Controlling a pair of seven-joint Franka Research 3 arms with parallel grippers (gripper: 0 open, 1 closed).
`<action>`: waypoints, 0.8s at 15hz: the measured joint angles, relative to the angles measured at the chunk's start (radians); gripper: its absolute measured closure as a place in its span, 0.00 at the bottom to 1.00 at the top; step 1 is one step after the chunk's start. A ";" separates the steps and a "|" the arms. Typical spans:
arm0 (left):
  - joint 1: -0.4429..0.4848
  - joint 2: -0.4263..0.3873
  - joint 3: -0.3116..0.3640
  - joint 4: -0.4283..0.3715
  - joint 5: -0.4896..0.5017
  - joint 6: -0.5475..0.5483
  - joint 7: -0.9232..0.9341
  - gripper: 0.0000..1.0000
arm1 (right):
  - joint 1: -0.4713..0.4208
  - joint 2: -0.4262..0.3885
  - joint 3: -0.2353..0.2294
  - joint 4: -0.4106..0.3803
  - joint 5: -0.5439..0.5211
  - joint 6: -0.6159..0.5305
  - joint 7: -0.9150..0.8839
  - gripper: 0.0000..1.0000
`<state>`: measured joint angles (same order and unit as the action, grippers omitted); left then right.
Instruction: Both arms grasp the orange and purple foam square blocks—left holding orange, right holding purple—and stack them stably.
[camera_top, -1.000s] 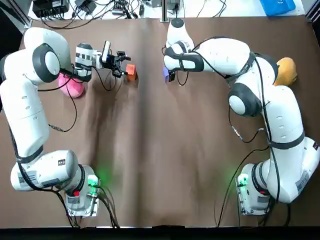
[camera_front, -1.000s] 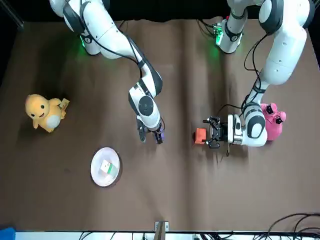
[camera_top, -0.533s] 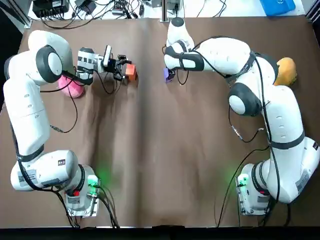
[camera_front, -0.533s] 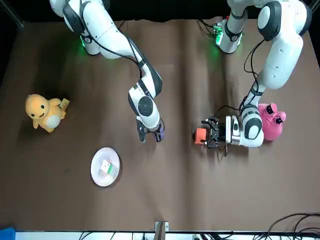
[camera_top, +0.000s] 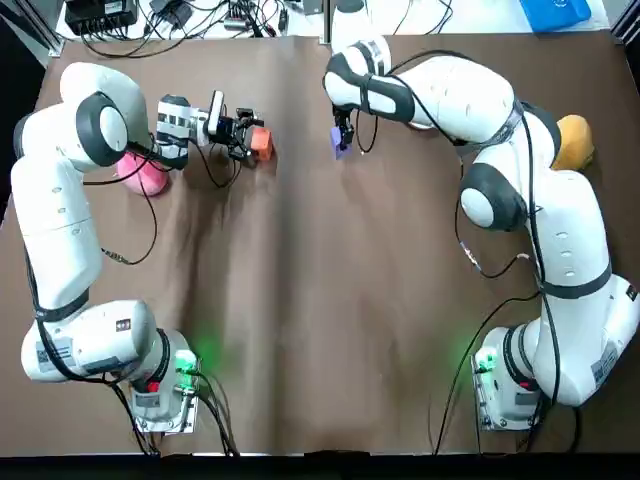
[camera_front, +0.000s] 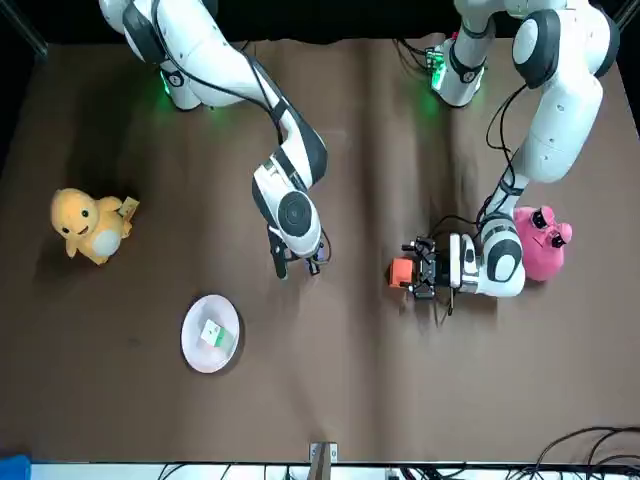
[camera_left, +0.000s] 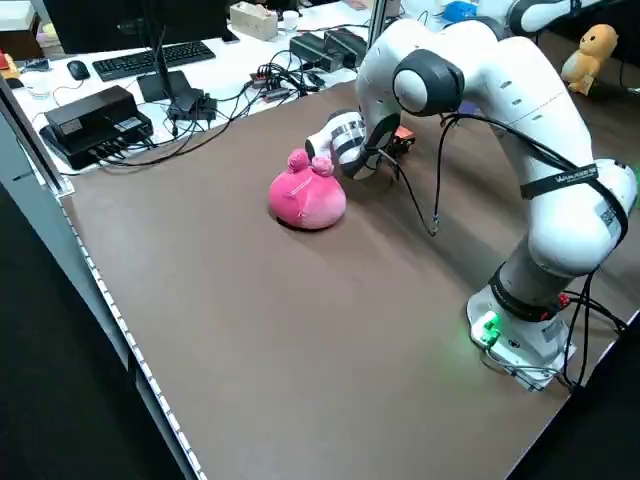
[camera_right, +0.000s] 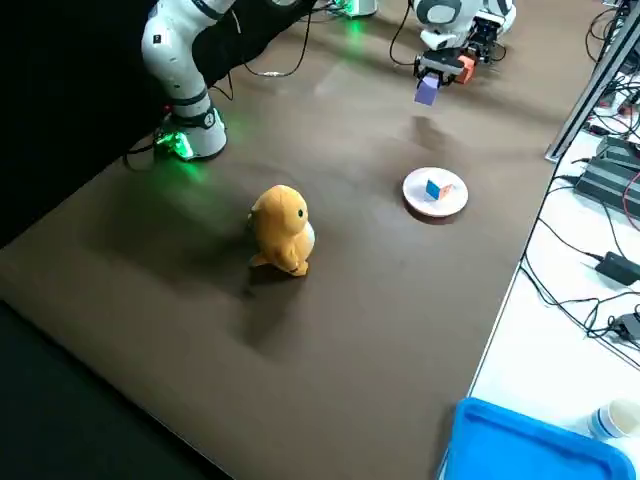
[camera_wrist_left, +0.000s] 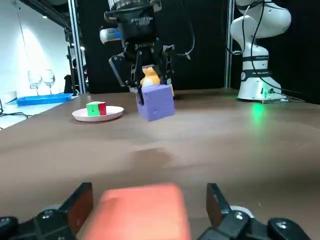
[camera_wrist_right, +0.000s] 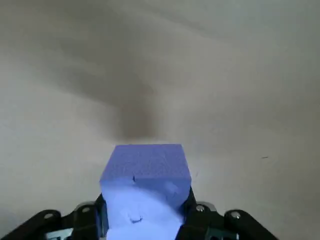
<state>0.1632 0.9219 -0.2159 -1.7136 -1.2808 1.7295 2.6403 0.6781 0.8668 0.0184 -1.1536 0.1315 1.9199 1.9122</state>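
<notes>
Progress check: roughly halfway at best, I'd say. The right gripper (camera_front: 297, 266) has its fingers clamped on the purple foam cube block (camera_wrist_left: 156, 102) and holds it clear of the matte brown table cover (camera_top: 320, 300); you can see its shadow on the cloth underneath. The left gripper (camera_top: 246, 139) lies low and sideways, fingers spread wide either side of the orange foam cube block (camera_front: 401, 272). The left wrist view shows a gap on both sides, so that one isn't pinched yet, and it looks to be sitting on the table. The two blocks are well apart, so the orange grab, the bring-together and the actual stacking are all left. Texture-wise the purple one is finely pitted, squared-off foam, tilted a bit in the grip. Soft stuff, probably squishes if pinched hard.
</notes>
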 joint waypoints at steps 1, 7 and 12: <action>0.000 0.000 0.000 0.014 0.000 0.000 -0.004 0.00 | -0.002 -0.004 0.000 0.022 0.000 -0.042 0.001 0.44; -0.006 0.001 -0.009 0.028 0.000 0.005 -0.044 0.00 | -0.015 -0.004 0.000 0.032 0.000 -0.074 0.002 0.44; -0.010 0.026 -0.010 0.028 0.000 0.016 -0.044 0.00 | -0.018 -0.004 0.000 0.032 0.001 -0.075 0.002 0.44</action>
<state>0.1537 0.9481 -0.2257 -1.6856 -1.2809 1.7457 2.5963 0.6598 0.8629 0.0180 -1.1211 0.1323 1.8452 1.9138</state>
